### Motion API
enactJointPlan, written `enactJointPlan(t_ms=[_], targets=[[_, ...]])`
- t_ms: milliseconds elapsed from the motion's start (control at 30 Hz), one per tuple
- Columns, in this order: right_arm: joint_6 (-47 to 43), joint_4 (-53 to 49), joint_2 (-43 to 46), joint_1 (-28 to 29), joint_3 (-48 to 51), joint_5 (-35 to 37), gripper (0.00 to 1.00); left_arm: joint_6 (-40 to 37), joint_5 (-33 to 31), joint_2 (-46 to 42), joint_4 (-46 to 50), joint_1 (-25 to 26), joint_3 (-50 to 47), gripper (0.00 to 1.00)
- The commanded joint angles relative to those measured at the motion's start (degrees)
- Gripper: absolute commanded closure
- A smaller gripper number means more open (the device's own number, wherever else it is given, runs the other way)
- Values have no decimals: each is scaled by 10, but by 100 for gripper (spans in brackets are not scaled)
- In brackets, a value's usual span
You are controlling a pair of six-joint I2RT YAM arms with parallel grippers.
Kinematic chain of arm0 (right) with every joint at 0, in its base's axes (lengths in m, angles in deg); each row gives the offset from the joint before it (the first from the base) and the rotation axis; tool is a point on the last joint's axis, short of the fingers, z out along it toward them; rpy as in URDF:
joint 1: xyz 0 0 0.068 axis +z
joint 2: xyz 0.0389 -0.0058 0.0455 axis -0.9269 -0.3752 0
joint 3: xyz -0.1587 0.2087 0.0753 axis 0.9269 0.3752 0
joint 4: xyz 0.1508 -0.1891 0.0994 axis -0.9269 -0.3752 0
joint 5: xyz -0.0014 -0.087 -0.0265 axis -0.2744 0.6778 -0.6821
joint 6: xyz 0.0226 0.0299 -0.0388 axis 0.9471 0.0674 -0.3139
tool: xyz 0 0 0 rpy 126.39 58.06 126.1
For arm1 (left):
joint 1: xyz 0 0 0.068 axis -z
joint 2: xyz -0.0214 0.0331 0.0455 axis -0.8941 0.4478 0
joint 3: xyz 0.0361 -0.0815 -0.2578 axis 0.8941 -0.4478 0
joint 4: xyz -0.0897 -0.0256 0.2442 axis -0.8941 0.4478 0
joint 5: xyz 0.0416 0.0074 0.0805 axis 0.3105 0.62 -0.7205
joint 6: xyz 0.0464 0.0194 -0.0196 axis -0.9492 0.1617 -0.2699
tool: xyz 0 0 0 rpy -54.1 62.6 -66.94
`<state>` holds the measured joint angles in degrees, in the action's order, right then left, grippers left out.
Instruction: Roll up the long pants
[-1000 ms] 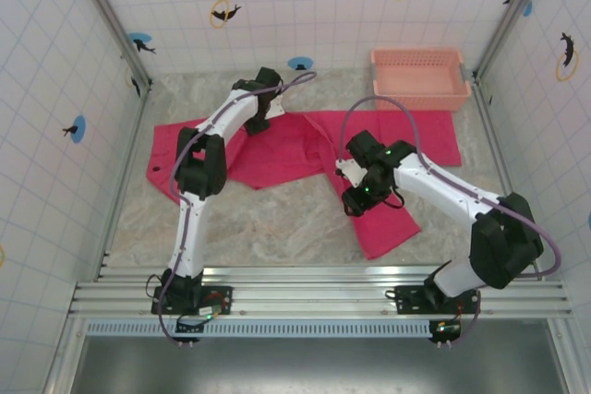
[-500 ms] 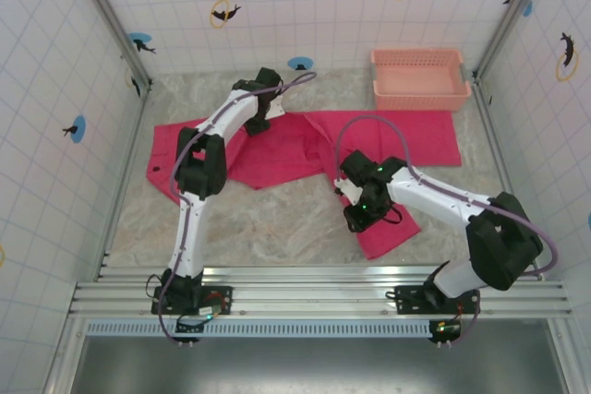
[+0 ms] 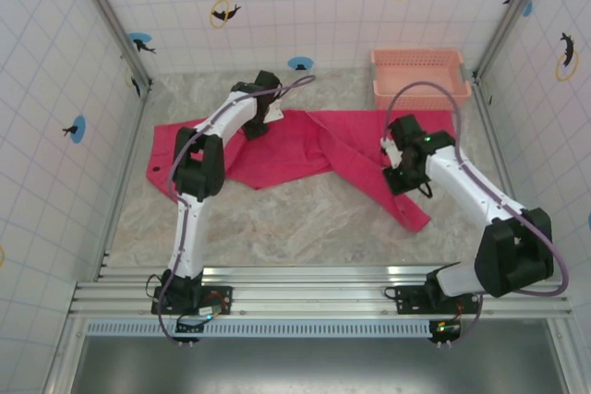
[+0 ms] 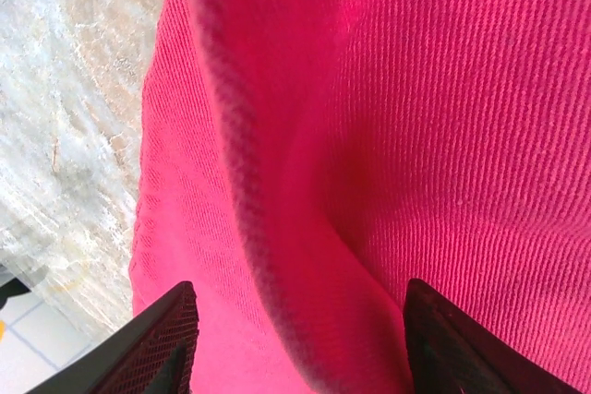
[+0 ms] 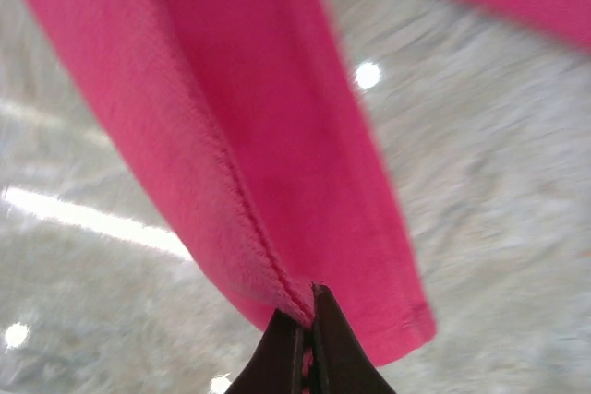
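Across the table (image 3: 277, 219) sprawl creased long pants (image 3: 295, 149), right claw (image 5: 309, 297) clenching them, left claw (image 4: 300, 292) released.

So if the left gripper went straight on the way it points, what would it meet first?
Probably the long pants: a raised fold lies just ahead of the left gripper, depth unclear.

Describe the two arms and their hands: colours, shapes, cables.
The left arm and right arm are slim white tubes with bulky black joints; a greyish-purple cable loops along each. The left hand has black, cross-hatched fingers; the right hand ends in dark tapered tips.
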<state>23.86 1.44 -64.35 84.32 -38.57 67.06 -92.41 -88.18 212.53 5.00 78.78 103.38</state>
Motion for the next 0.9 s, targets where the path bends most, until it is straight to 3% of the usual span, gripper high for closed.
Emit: enactJointPlan(t_ms=[0, 333, 533, 567, 667, 767, 867], targets=[[-53, -24, -29, -54, -68, 29, 100, -2, -3, -31, 6, -3, -7, 39], [-126, -47, -289, -178, -384, 36, 100, -10, -5, -43, 7, -4, -28, 38], [-140, -94, -459, -209, -605, 50, 99, -3, -1, -55, 16, -4, -36, 38], [-140, -106, -487, -211, -641, 53, 93, -3, -3, -59, 17, -4, -38, 36], [-130, -130, -560, -214, -726, 59, 61, -2, -12, -76, 17, -7, -45, 27], [-110, -130, -576, -215, -757, 55, 51, -1, -12, -100, 22, -9, -54, 18], [-101, -122, -551, -216, -753, 57, 51, 4, -17, -136, 27, -9, -75, 16]])
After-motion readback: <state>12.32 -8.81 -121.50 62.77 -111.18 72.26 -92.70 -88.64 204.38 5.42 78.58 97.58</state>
